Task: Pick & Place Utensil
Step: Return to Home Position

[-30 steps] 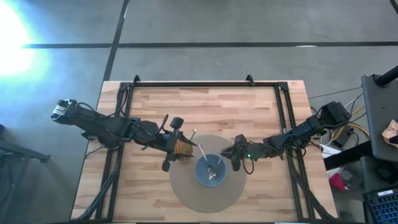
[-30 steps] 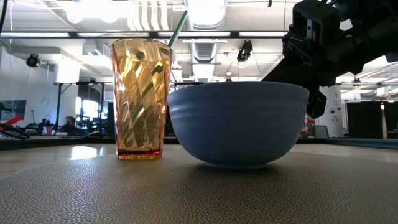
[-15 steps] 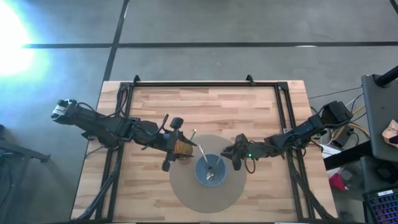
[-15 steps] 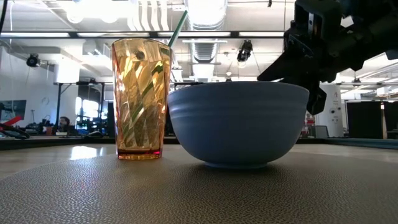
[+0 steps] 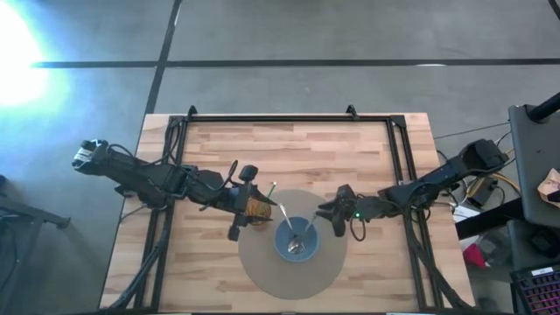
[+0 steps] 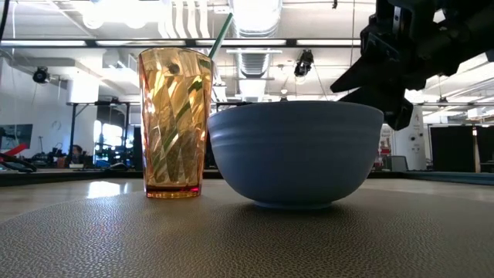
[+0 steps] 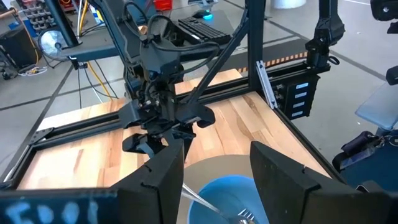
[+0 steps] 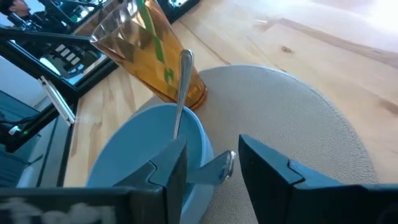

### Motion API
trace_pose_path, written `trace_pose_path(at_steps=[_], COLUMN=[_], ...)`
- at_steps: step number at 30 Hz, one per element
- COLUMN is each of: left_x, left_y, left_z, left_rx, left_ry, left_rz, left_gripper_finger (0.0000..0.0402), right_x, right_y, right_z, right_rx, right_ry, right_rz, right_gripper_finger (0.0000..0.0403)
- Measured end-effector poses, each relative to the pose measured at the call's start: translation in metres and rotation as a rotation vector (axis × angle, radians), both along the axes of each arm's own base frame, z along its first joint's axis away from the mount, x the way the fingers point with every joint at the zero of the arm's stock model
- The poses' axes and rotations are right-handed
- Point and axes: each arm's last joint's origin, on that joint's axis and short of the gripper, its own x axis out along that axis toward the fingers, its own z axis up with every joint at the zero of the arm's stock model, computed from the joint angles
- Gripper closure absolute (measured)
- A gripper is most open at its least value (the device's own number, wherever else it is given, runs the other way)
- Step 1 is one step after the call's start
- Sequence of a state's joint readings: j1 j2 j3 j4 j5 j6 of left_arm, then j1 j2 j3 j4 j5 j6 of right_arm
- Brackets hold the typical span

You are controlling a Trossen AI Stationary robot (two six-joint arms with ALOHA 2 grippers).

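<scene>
As the right gripper (image 5: 329,216) hung open-fingered just beside the blue bowl (image 6: 293,154), two metal utensils (image 8: 181,99) leaned inside it; the left gripper (image 5: 243,203), fingers also spread, stood by the cup (image 6: 174,123).

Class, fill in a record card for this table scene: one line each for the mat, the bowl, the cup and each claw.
mat: round, grey, on the wooden table
bowl: blue, on the mat, two metal utensils inside
cup: amber, beside the bowl, holds a green straw
left claw: open, by the cup
right claw: open, empty, beside the bowl
</scene>
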State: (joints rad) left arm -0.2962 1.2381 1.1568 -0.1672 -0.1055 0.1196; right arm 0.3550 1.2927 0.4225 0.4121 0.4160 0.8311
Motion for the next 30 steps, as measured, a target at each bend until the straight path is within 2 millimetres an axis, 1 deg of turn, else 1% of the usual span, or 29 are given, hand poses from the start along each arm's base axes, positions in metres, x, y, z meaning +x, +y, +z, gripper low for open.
trace_pose_path(at_steps=[6, 10, 13, 16, 23, 26, 30], left_x=[0.000, -0.002, -0.007, -0.014, -0.030, -0.033, -0.037], left_y=[0.000, 0.001, 0.003, 0.009, 0.031, 0.039, 0.045], left_z=[0.000, 0.002, 0.007, 0.011, 0.018, 0.021, 0.024], left_rx=[0.001, -0.002, -0.006, -0.008, -0.039, -0.062, -0.078], left_ry=[0.001, -0.007, -0.021, -0.028, 0.006, -0.006, -0.011], left_rz=[0.000, 0.001, 0.004, 0.017, 0.074, 0.067, 0.033], left_gripper_finger=[0.0223, 0.0223, 0.0223, 0.0223, 0.0226, 0.0238, 0.0265], right_x=[-0.003, -0.009, -0.015, -0.021, -0.038, -0.044, -0.052], right_y=[-0.001, -0.003, -0.006, -0.008, -0.016, -0.020, -0.026], right_z=[0.003, 0.011, 0.023, 0.038, 0.071, 0.085, 0.101], right_rx=[-0.020, -0.032, -0.046, -0.073, -0.214, -0.297, -0.399], right_ry=[0.005, 0.005, -0.016, -0.078, -0.221, -0.275, -0.333], right_rz=[0.007, 0.012, 0.021, 0.039, 0.083, 0.092, 0.085], right_gripper_finger=[0.0264, 0.0257, 0.0254, 0.0252, 0.0262, 0.0268, 0.0275])
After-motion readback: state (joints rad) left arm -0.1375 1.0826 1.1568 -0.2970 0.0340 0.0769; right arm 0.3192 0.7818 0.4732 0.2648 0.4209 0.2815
